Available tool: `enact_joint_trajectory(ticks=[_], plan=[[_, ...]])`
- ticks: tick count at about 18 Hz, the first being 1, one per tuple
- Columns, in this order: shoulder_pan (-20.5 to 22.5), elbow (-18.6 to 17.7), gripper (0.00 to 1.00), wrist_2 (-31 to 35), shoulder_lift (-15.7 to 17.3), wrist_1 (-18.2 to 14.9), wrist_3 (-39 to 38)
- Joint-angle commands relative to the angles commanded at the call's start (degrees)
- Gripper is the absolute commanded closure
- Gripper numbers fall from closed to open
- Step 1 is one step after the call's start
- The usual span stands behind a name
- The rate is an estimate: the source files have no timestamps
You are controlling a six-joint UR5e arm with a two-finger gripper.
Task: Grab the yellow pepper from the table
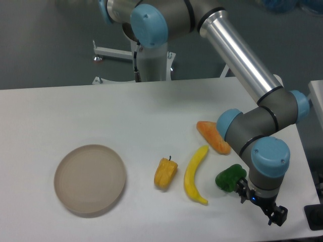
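The yellow pepper is small, lobed and yellow-orange with a short dark stem. It lies on the white table just right of the middle, near the front. My gripper hangs at the front right corner, pointing down, far to the right of the yellow pepper. Its dark fingers stick out on both sides of the wrist, so it looks open and empty. One finger is close beside a green pepper.
A long curved yellow banana lies just right of the yellow pepper. An orange wedge-shaped piece lies behind it, partly under my forearm. A round beige plate stands at the front left.
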Motion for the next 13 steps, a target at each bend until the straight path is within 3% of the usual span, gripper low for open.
enact_joint_trajectory(ticks=[8,13], plan=[[-0.18,-1.23,0.00,-0.35,1.23,-0.17,-1.05],[-0.35,-11.14,0.00,-0.35,8.07,-0.70,-1.32]])
